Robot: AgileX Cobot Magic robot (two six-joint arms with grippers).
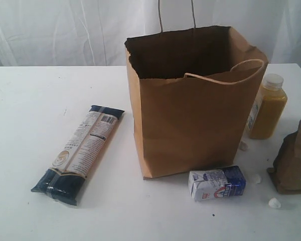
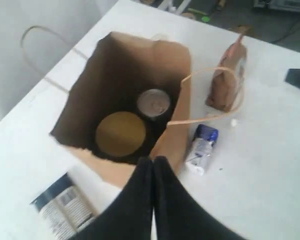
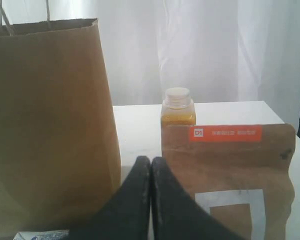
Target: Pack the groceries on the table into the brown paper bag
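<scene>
White surface (image 1: 30, 100), white curtain (image 1: 55, 30) behind. Leftmost, pasta packet (image 1: 79, 153) lying flat; centre, upright brown paper bag (image 1: 190, 125) holding jar (image 2: 120, 133) and can (image 2: 153, 102); carton (image 1: 216, 183) at its foot; juice bottle (image 1: 267, 108) and pouch (image 1: 294, 158) standing rightward. Left pincer (image 2: 152, 162) and right pincer (image 3: 150, 162) pressed together, empty.

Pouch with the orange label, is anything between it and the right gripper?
Nothing visible does. The shut right gripper faces the pouch, with no object between them; the paper bag stands off to the side.
</scene>
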